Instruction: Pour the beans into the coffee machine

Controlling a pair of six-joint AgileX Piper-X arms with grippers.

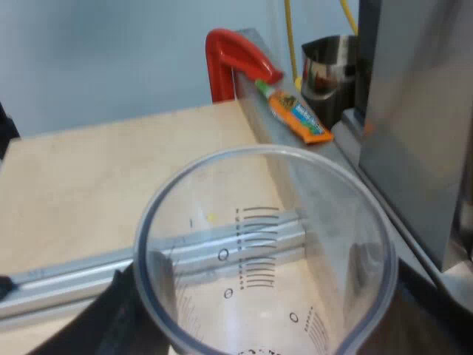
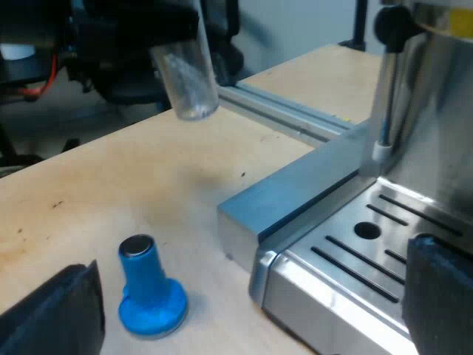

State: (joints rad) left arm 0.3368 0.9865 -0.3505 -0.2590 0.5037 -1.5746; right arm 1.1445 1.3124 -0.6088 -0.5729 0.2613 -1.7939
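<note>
While my left hand (image 1: 273, 322) grips the measuring glass (image 1: 266, 244), which looks empty, setting it down seems next; right hand (image 2: 247, 303) spread, holding nothing.

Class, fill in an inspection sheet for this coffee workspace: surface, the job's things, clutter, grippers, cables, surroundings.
Surface: wooden table, with a metal rail across it.
Job's things: measuring glass held aloft, looks empty; espresso machine standing on the table.
Clutter: blue tamper upright on the table; orange tube and metal jug by the machine.
Grippers: left gripper shut on the measuring glass; right gripper open, near the tamper.
Cables: yellow cable behind the jug.
Surroundings: pale wall.
</note>
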